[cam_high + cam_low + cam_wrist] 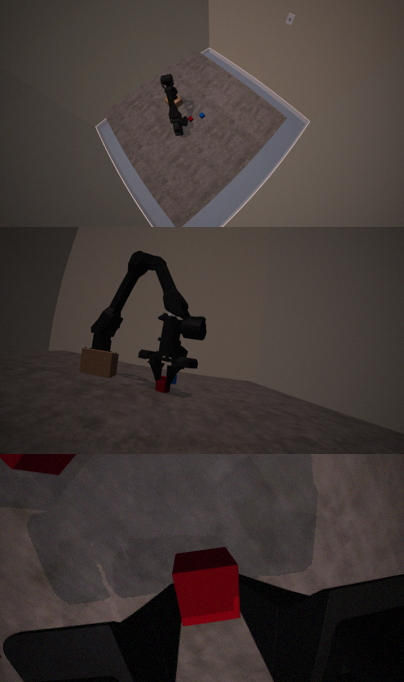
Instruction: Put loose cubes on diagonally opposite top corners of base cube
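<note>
A red cube (pixel 162 387) (pixel 206 591) stands on the floor between the fingers of my gripper (pixel 163 384) (pixel 206 585). The fingers touch or nearly touch its two opposite sides, and the gripper is shut on it. In the top view the arm hides nearly all of this cube and the fingertips. A second red cube (pixel 190 119) (pixel 42 461) lies apart from it, cut off at the top left of the wrist view. A blue cube (pixel 201 115) (pixel 174 379) lies beyond, partly behind a finger in the exterior view and outside the wrist view. Nothing is stacked.
The arm stands on a wooden block (pixel 178 102) (pixel 97 363). The second red cube is close to the gripper, on the side toward the blue cube. A white-edged blue border (pixel 238 184) runs around much of the floor, far from the cubes.
</note>
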